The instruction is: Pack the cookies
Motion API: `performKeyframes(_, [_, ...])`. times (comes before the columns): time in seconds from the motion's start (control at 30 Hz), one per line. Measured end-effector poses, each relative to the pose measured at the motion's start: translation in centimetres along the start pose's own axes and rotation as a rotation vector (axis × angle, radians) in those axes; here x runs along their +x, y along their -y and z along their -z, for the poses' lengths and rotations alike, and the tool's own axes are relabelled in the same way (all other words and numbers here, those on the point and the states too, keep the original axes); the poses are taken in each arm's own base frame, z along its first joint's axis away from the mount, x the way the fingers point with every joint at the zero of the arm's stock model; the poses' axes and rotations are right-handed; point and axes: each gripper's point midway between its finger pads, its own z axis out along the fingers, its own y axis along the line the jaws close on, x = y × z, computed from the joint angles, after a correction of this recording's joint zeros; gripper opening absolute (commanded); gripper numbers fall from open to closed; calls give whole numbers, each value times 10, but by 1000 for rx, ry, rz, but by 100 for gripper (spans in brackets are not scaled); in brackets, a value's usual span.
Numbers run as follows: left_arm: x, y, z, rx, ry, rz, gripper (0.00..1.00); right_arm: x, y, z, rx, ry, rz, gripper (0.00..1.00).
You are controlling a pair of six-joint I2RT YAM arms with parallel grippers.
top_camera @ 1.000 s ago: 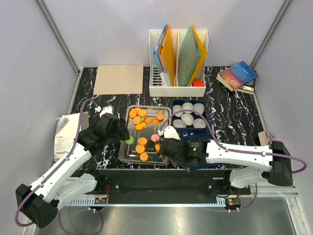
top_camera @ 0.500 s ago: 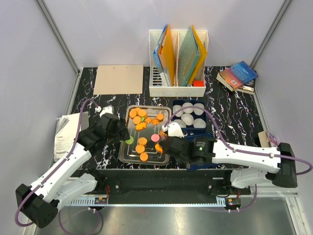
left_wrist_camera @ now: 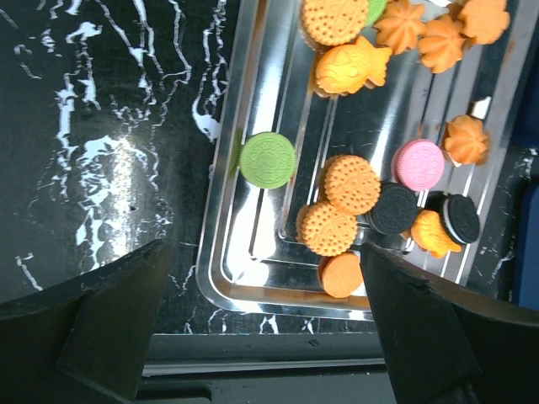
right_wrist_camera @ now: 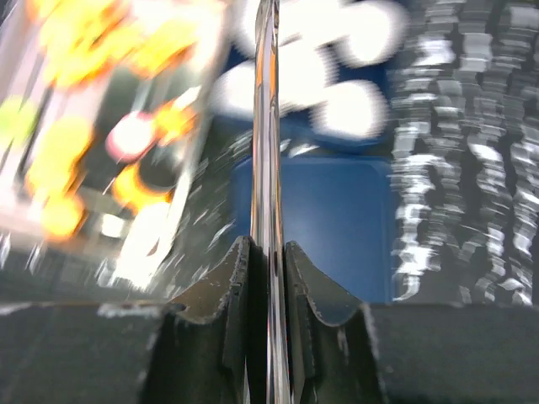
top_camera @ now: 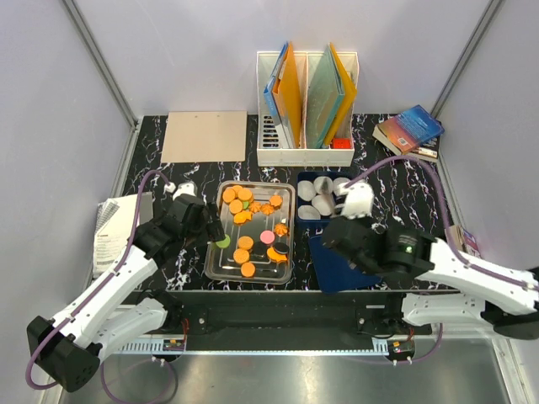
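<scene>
Now, your left arm slants up to the tray [left_wrist_camera: 217, 220], left fingers [left_wrist_camera: 101, 328] spread wide above its near-left rim. Your right arm stretches over the blue box [top_camera: 341, 268], right fingers [right_wrist_camera: 232, 295] pinching a pair of metal tongs. The cookies [left_wrist_camera: 352, 183] lie in the tray.

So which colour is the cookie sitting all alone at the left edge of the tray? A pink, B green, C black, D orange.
B: the green cookie lies by itself at the left edge of the metal tray, apart from the rest.
</scene>
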Motion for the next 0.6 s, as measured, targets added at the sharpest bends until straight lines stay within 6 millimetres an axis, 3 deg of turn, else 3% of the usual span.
performKeyframes(0.17, [1, 13, -1, 60, -16, 11, 99, -28, 98, -2, 300, 121, -216, 0])
performKeyframes(0.33, [1, 24, -2, 105, -30, 20, 99, -31, 177, -15, 584, 110, -336, 0])
performKeyframes(0.43, [0, 30, 0, 135, -32, 27, 99, -25, 200, -46, 649, 27, -381, 0])
performKeyframes(0.6, [-4, 36, 11, 195, 5, 40, 99, 6, 229, -133, 649, -200, -454, 3])
